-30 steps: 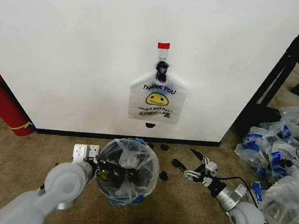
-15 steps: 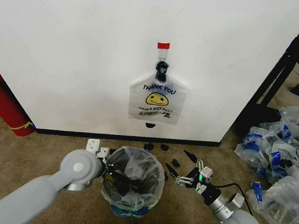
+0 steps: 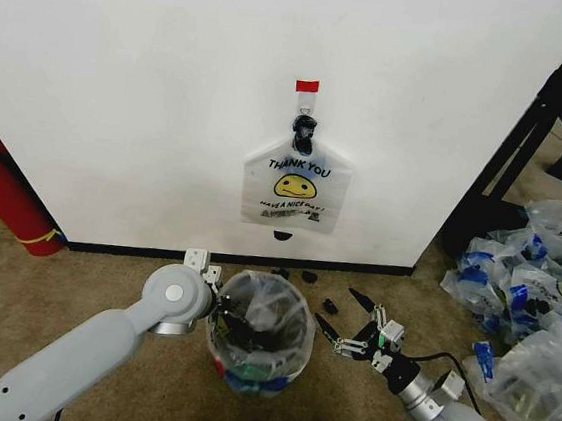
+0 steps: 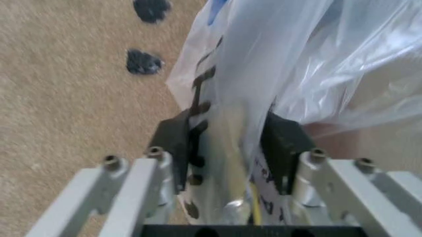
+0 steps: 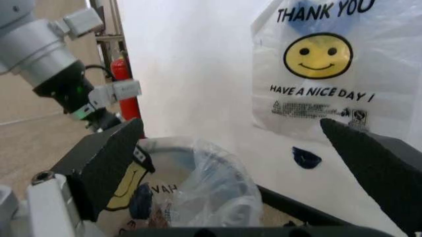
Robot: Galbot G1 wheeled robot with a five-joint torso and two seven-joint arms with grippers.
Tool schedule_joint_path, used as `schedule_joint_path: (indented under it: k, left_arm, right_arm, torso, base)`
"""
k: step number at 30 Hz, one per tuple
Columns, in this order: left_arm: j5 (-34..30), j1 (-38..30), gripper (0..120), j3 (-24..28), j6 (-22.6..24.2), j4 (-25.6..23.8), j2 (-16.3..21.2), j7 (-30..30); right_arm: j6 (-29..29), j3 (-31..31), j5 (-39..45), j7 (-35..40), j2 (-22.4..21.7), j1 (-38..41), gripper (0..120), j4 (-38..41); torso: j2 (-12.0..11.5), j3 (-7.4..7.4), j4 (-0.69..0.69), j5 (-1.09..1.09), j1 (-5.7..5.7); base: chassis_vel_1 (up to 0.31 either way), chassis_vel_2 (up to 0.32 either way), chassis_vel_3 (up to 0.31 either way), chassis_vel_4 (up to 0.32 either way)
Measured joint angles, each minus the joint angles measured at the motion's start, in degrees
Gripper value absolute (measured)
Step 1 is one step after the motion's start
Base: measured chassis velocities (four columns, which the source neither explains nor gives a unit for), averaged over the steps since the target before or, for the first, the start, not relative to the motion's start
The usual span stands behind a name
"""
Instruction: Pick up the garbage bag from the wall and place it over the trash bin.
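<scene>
One trash bin [image 3: 248,376] is standing on the brown carpet just in front of the wall [image 3: 153,87], red showing low on its side, and the garbage bag [image 3: 265,314] is lying draped over and into its mouth, the thin clear plastic ballooning above the rim with blue printed patches hanging down the front. Inside the bin, the bag's film is lining the opening and dark shapes are showing through it; what they are cannot be told. The left gripper [image 3: 222,317] is reaching to the bin's left rim, and in the left wrist view its jaws are standing narrowly apart with a fold of the bag [image 4: 264,74] lying loosely between the black pads [image 4: 177,143]. The right gripper [image 3: 341,329] is hovering just right of the bin, jaws spread wide and holding nothing; its black fingers [image 5: 108,160] are framing the bag-covered bin in the right wrist view. One flat white "THANK YOU" bag [image 3: 296,184] is hanging on the wall under a red tape mark [image 3: 307,86]. One red fire extinguisher [image 3: 1,191] is leaning at the far left. Several clear blue-printed bags [image 3: 533,297] are heaping at the right.
</scene>
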Motion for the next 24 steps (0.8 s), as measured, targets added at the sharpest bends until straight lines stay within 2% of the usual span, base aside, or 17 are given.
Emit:
schedule_joint_path:
  k: [2,4,8,10,11,12,15,16,17,20,21,23,24]
  left_arm:
    - [0.64,0.27,53,-1.14,-0.03,-1.55,0.97,0.01]
    - [0.70,0.44,55,-1.52,-0.04,-2.05,1.24,0.02]
    - [2.20,4.78,73,-6.10,-0.07,-7.27,3.47,1.24]
    - [3.24,5.78,74,-6.77,-0.07,-7.86,3.69,1.85]
    - [6.36,7.61,81,-8.03,-0.07,-8.76,4.05,3.62]
    - [9.81,8.92,83,-8.88,-0.08,-9.41,4.31,5.25]
    - [27.04,14.99,97,-12.48,-4.40,-11.90,4.62,15.74]
    - [27.04,14.99,97,-12.48,-4.40,-11.90,4.62,15.74]
    - [36.08,18.57,99,-14.51,-8.07,-13.19,4.24,21.79]
    - [55.31,27.88,100,-20.75,-18.17,-15.38,1.44,36.20]
    - [59.81,30.21,100,-22.84,-21.49,-15.67,0.39,39.37]
    - [70.30,36.08,100,-28.35,-32.23,-15.61,-3.51,47.48]
    - [70.30,36.08,100,-28.35,-32.23,-15.61,-3.51,47.48]
  right_arm:
    - [0.21,0.03,0.03,-0.21,0.12,0.00,100,-0.13]
    - [0.27,0.04,0.04,-0.23,0.15,0.00,100,-0.16]
    - [1.13,-0.22,0.13,2.26,0.78,0.26,100,-0.04]
    - [1.16,-0.35,0.13,3.22,0.89,0.28,100,0.14]
    - [1.19,-0.70,0.13,5.64,1.09,0.32,100,0.67]
    - [1.21,-0.97,0.09,7.60,1.23,0.33,100,1.13]
    - [1.49,-1.57,-0.05,13.80,2.11,-0.65,100,3.53]
    - [1.49,-1.57,-0.05,13.80,2.11,-0.65,100,3.53]
    - [1.99,-1.43,-0.91,15.75,2.76,-1.67,100,4.82]
    - [4.92,0.16,-6.30,22.21,5.46,-4.62,100,8.30]
    - [5.47,1.03,-8.59,23.26,6.34,-5.38,100,9.16]
    - [6.83,3.59,-15.29,24.78,8.64,-6.81,100,10.93]
    - [6.83,3.59,-15.29,24.78,8.64,-6.81,100,10.93]
  torso:
    - [0.00,0.00,0.00,0.01,0.00]
    - [0.00,0.00,0.00,0.02,0.00]
    - [0.00,-0.01,0.00,0.01,0.00]
    - [0.00,0.00,0.00,0.02,0.00]
    - [0.00,0.00,0.02,-0.01,0.00]
    - [0.00,-0.01,0.00,-0.01,0.00]
    - [0.00,0.00,0.00,-0.02,0.00]
    - [0.00,0.00,0.00,-0.02,0.00]
    - [0.00,-0.01,-0.01,0.01,-0.01]
    - [0.00,-0.01,-0.01,-0.03,-0.01]
    - [0.00,-0.01,-0.03,-0.02,-0.01]
    - [0.00,-0.01,0.02,0.03,-0.01]
    - [0.00,-0.01,0.02,0.03,-0.01]
  base:
    - [0.000,0.000,0.000,0.000]
    - [0.000,0.000,0.000,0.000]
    - [0.000,0.000,0.000,0.000]
    - [0.000,0.000,0.000,0.000]
    - [0.000,0.000,0.000,0.000]
    - [0.000,0.000,0.000,0.000]
    - [0.000,0.000,0.000,0.000]
    - [0.000,0.000,0.000,0.000]
    - [0.000,0.000,0.000,0.000]
    - [0.000,0.000,0.000,0.000]
    - [0.000,0.000,0.000,0.000]
    - [0.000,0.000,0.000,0.000]
    - [0.000,0.000,0.000,0.000]
